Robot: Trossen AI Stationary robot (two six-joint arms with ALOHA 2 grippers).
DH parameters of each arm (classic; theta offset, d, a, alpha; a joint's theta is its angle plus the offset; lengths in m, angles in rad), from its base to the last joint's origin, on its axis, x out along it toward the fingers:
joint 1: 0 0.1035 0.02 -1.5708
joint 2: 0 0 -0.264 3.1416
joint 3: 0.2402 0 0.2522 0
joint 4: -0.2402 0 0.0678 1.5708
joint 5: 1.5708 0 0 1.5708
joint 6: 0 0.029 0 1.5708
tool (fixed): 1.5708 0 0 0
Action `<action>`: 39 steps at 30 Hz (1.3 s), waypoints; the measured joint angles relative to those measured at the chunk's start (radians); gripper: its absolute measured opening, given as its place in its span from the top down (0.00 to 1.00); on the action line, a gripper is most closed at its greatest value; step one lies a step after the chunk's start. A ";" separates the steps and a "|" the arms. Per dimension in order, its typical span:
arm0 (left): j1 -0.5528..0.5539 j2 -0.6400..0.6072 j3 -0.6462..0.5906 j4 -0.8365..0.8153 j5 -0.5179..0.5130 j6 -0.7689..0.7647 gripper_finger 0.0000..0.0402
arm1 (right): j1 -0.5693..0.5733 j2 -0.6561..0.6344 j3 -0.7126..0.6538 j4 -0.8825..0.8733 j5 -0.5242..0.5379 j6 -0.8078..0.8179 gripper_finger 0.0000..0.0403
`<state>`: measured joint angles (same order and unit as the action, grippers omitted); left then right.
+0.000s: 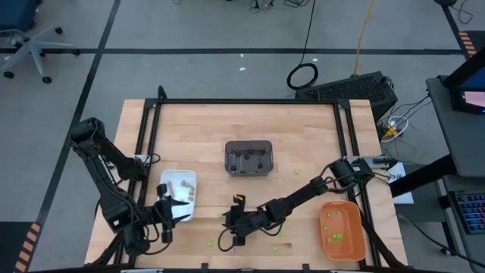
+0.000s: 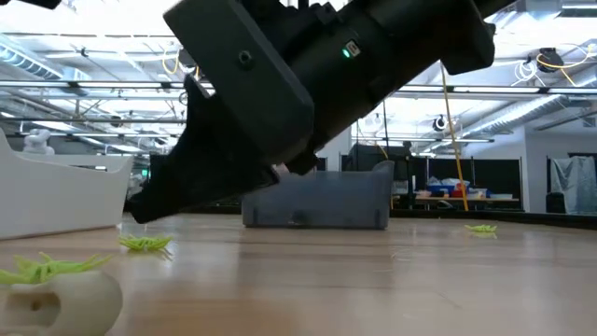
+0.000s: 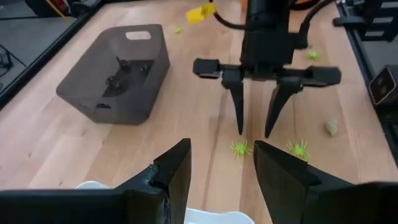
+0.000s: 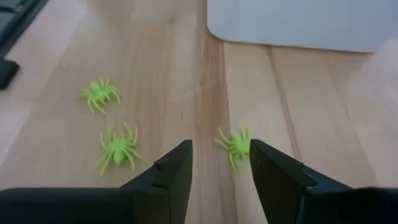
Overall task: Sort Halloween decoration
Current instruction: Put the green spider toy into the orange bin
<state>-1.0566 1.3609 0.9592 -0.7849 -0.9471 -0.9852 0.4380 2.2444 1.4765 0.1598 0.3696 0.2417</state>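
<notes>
Lime-green spider trinkets lie on the wooden table. In the right wrist view there are three: one spider (image 4: pixel 235 143) just ahead of my open right gripper (image 4: pixel 221 149), beside one fingertip, and two others (image 4: pixel 117 148) (image 4: pixel 99 93) farther off. The left wrist view shows my right gripper (image 3: pixel 254 132) pointing down, its fingertips close over the table by a spider (image 3: pixel 239 148). Another spider (image 3: pixel 298 148) and a tan trinket (image 3: pixel 331 127) lie nearby. My left gripper (image 3: pixel 222 149) is open above the white tray's (image 1: pixel 179 182) near end.
The dark grey tray (image 1: pixel 248 157) stands mid-table with dark trinkets inside. The orange tray (image 1: pixel 341 230), at the near right, holds green pieces. The white tray holds tan pieces. A tan skull-like trinket (image 2: pixel 56 297) and more green spiders (image 2: pixel 145 244) (image 2: pixel 480 228) lie loose on the table.
</notes>
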 joint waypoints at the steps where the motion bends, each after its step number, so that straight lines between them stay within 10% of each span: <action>1: -0.001 0.000 0.000 0.003 -0.006 0.000 0.58 | 0.000 0.000 0.000 -0.007 0.003 0.001 0.63; 17: 0.000 0.009 0.000 0.053 -0.091 -0.001 0.58 | -0.009 0.042 0.000 0.012 0.022 0.000 0.64; 28: 0.000 0.063 -0.001 0.054 -0.102 -0.001 0.58 | -0.015 0.042 0.001 -0.006 0.020 0.008 0.98; 39: 0.000 0.067 -0.001 0.070 -0.108 0.001 0.58 | 0.012 -0.004 -0.002 -0.050 0.024 -0.026 1.00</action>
<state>-1.0561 1.4277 0.9581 -0.7145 -1.0551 -0.9840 0.4501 2.2403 1.4742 0.1100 0.3941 0.2157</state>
